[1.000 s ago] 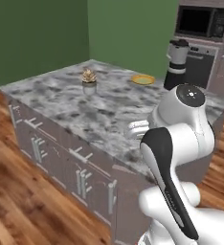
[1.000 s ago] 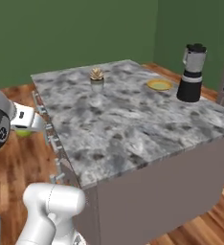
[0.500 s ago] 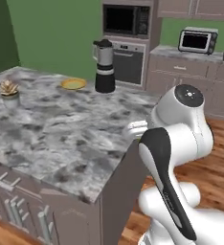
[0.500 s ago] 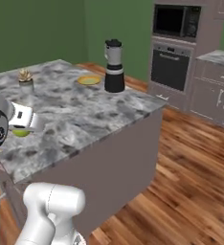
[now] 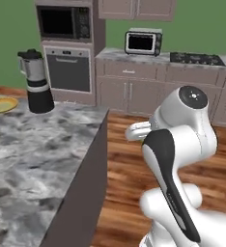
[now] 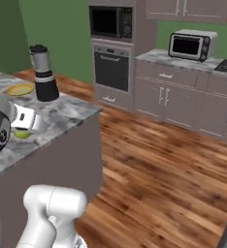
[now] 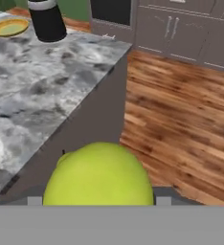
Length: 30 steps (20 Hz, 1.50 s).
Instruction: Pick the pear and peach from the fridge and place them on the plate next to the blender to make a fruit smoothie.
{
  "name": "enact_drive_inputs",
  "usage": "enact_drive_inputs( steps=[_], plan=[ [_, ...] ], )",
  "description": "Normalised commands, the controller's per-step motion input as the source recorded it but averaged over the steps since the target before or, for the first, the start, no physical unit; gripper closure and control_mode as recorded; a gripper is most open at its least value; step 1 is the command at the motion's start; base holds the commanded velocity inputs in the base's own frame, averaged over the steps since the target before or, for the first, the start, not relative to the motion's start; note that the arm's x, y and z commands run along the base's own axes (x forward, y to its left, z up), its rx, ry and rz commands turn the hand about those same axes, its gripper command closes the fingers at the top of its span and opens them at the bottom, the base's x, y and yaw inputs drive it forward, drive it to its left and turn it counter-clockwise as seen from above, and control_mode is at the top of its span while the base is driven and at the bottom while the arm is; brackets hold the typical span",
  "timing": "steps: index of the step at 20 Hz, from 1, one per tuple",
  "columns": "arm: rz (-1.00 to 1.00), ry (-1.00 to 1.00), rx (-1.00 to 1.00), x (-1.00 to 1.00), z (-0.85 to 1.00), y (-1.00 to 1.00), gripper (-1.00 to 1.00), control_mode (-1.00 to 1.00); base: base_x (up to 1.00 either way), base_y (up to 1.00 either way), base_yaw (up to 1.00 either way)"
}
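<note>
Up close in the hand view, the pear (image 7: 98,174) sits clamped in the gripper (image 6: 22,131), held just past the marbled counter's edge, while the plate (image 5: 2,104) lies well off, just beside the blender (image 5: 35,82).

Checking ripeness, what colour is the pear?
Yellow-green pear, best in the hand view.
</note>
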Motion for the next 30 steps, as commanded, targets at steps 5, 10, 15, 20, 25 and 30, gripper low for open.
enact_drive_inputs(
  steps=[5, 10, 15, 20, 25, 30],
  plan=[
    [0.0, 0.0, 0.0, 0.0, 0.0, 0.0, 1.0, 1.0, 1.0, -0.39, -0.19],
    [0.0, 0.0, 0.0, 0.0, 0.0, 0.0, 1.0, 1.0, 1.0, -0.71, -0.15],
    [0.0, 0.0, 0.0, 0.0, 0.0, 0.0, 1.0, 1.0, 1.0, -0.73, -0.06],
    [0.0, 0.0, 0.0, 0.0, 0.0, 0.0, 1.0, 1.0, 1.0, -0.69, 0.05],
    [0.0, 0.0, 0.0, 0.0, 0.0, 0.0, 1.0, 1.0, 1.0, -0.43, 0.03],
    [0.0, 0.0, 0.0, 0.0, 0.0, 0.0, 1.0, 1.0, 1.0, -0.04, 0.52]
  ],
)
